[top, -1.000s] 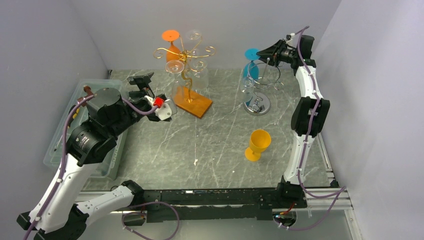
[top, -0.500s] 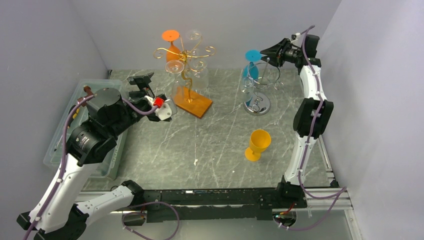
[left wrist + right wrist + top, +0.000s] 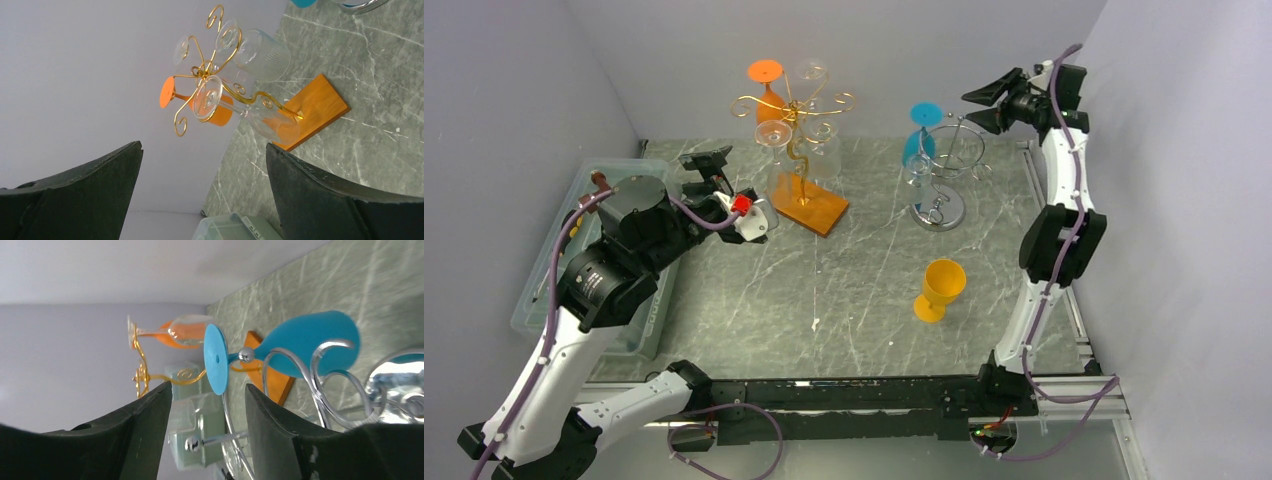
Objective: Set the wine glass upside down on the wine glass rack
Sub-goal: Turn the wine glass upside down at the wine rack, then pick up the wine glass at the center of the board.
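Stretching between lilac walls (image 3: 684, 50), the grey marbled table (image 3: 844, 290) lies below left and right jaws, both spread.

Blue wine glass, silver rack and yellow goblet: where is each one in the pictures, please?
blue wine glass (image 3: 310, 327): right wrist view, on its bowl.
silver rack (image 3: 949, 212): top external view, on its round base.
yellow goblet (image 3: 944, 280): top external view, on its bowl.
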Motion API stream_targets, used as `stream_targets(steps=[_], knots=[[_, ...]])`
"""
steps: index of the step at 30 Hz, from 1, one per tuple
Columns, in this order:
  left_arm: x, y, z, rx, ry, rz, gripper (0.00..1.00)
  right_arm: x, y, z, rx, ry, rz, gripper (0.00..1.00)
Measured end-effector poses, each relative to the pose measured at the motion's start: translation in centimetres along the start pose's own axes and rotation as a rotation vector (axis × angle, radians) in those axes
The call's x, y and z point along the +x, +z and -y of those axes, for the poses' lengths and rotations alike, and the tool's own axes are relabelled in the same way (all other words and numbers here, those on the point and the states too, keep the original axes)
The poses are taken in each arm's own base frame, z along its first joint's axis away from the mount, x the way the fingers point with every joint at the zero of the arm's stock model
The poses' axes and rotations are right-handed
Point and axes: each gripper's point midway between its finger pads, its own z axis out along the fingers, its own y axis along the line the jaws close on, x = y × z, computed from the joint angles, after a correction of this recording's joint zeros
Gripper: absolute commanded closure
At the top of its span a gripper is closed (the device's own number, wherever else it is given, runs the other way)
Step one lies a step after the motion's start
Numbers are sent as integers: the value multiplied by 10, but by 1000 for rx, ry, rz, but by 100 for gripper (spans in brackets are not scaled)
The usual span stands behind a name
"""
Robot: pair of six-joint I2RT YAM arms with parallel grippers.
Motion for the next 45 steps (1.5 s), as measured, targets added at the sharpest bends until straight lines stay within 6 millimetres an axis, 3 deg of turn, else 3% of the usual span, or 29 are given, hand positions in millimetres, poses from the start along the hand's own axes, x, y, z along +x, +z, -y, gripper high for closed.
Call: stream_targets(steps=[1, 2, 3, 4, 7, 10, 15, 17, 20, 22, 25, 28, 31, 34, 42, 45], knots=[[0, 0, 0, 0, -1, 0, 1, -6, -7, 1, 20, -5, 36, 36], [0, 0, 0, 0, -2, 0, 1, -11, -16, 0, 39, -6, 69, 26], [0, 0, 0, 0, -3, 0, 1, -15, -25, -2, 58, -10, 103, 10], [0, 0, 1, 2, -5, -1, 1, -18, -32, -6, 75, -19, 132, 1], [1, 2, 3, 11, -26, -7, 1, -27, -62, -22, 135, -80, 242, 0], [2, 3, 7, 25, -50, -9, 1, -20, -83, -45, 182, -173, 331, 0], [-3, 4, 13, 50, -82, 18, 1, 36, -106, -76, 140, -254, 354, 0], [-6, 5, 14, 53, -98, 32, 1, 58, -111, -77, 70, -246, 340, 0], [-8, 6, 15, 56, -108, 48, 0, 87, -116, -52, 65, -184, 303, 0], [-8, 7, 17, 60, -113, 56, 1, 98, -110, -31, 168, -180, 294, 4], [-8, 8, 21, 68, -116, 60, 1, 133, -90, -29, 274, -279, 238, 11], [-7, 10, 25, 78, -117, 62, 1, 176, -85, -39, 319, -378, 179, 14], [-6, 11, 27, 83, -123, 60, 1, 203, -109, -41, 371, -448, 195, 16], [-5, 12, 30, 91, -124, 60, 1, 220, -138, -28, 423, -470, 226, 19], [2, 20, 50, 153, -123, 58, 1, 285, -182, 67, 631, -414, 77, 24], [9, 26, 62, 188, -122, 45, 1, 298, -188, 87, 677, -396, 31, 31]])
